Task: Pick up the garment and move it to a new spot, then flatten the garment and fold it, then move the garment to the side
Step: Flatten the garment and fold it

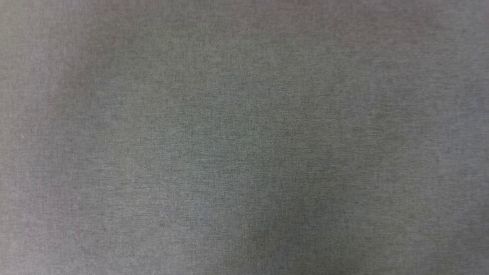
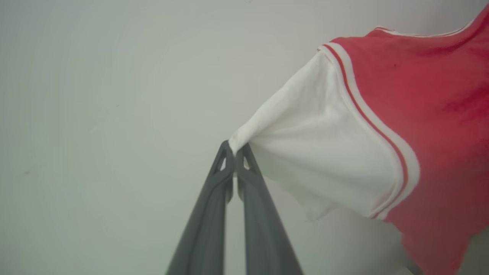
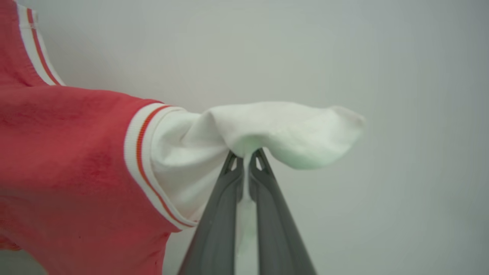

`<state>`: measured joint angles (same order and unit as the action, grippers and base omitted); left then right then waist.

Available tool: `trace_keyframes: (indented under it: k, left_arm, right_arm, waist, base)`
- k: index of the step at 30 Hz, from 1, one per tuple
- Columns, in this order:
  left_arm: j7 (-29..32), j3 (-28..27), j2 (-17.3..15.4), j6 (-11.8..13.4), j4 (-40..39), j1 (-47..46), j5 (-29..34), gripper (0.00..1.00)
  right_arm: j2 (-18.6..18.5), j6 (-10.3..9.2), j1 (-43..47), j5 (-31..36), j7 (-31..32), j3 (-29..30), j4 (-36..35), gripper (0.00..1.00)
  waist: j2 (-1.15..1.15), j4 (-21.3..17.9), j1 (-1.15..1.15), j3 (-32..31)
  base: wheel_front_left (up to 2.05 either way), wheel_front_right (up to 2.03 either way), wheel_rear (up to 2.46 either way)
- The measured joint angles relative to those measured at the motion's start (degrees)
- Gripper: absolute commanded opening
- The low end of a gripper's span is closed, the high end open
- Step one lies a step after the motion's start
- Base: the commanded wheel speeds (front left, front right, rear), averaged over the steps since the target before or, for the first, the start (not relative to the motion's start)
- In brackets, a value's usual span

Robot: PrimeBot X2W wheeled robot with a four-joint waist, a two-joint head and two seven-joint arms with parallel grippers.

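In the left wrist view, the garment [image 2: 428, 99], a red T-shirt of soft fabric with white short sleeves, is seen at the right side of the frame. 1 white sleeve [image 2: 317, 152] is drawn out from the red body toward the centre of the frame. Its pointed tip is pinched by the left tool [image 2: 233, 151], whose 2 long dark grey fingers are pressed together on the cloth. A thin red-and-white striped band [image 2: 376, 130] is seen along the seam between sleeve and body, and a striped neckline [image 2: 420, 35] at the upper right. A pale grey plain surface [image 2: 114, 114] lies behind; it cannot be told whether the garment touches it.

In the right wrist view, the red body is placed at the left of the frame, and the other white sleeve [image 3: 290, 126] is stretched toward the centre. A fold of this sleeve is gripped by the right tool [image 3: 246, 156], its 2 fingers closed on the white cloth. The sleeve end is bulged past the tool to the right.

In the head view, a grey finely textured surface [image 1: 244, 137] is seen, blurred; what it is cannot be told.
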<state>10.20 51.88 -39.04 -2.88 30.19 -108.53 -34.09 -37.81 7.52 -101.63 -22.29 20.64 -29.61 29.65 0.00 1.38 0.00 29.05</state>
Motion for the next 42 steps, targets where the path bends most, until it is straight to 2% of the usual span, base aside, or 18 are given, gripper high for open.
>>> trace_keyframes:
  k: [6, 11, 16, 23, 28, 33, 42]
  left_arm:
    - [-2.58, -0.40, 0.52, -0.65, 3.83, -1.26, -0.43, 0.00]
    - [-4.55, 0.65, 1.57, -1.65, 6.75, 0.57, -0.94, 0.00]
    - [-8.56, 1.10, 1.91, -2.14, 8.81, 6.34, -2.74, 0.00]
    - [-13.80, 0.76, 1.63, -1.86, 7.73, 18.05, -7.16, 0.00]
    - [-17.38, 1.52, 1.01, 1.03, 3.79, 32.49, -10.58, 0.00]
    - [-19.44, 2.57, -1.03, 4.81, -1.79, 45.54, -13.56, 0.00]
    - [-21.15, 4.88, -7.66, 12.22, -13.78, 69.40, -19.64, 0.00]
  right_arm:
    - [2.47, 0.00, -2.93, 0.81, -2.74, -1.63, 3.98, 0.00]
    - [4.12, 0.00, -1.96, 0.36, -5.12, -3.77, 7.24, 0.00]
    - [5.31, 0.00, 3.49, -0.92, -8.98, -6.41, 9.93, 0.00]
    - [6.55, 0.01, 13.69, -3.92, -14.73, -10.16, 11.70, 0.00]
    - [6.22, 0.00, 24.79, -7.33, -18.68, -13.55, 10.55, 0.00]
    - [4.78, 0.01, 35.47, -10.03, -20.92, -15.55, 7.53, 0.00]
    - [-0.43, 0.00, 54.63, -14.23, -21.26, -16.82, 1.09, 0.00]
  waist:
    - [0.00, 0.83, 0.00, 2.10]
    - [0.00, 1.21, 0.00, 3.01]
    - [0.00, 0.72, 0.00, 2.88]
    - [0.00, -0.06, 0.00, 0.91]
    - [0.00, -0.27, 0.00, -1.90]
    - [0.00, -0.31, 0.00, -5.07]
    - [0.00, -0.61, -0.01, -11.58]
  base:
    - [0.00, 0.00, 0.00]
    - [0.00, 0.00, 0.00]
    - [0.00, 0.00, 0.00]
    - [0.00, 0.00, 0.00]
    - [0.00, 0.00, 0.00]
    - [0.00, 0.00, 0.00]
    - [0.00, 0.00, 0.00]
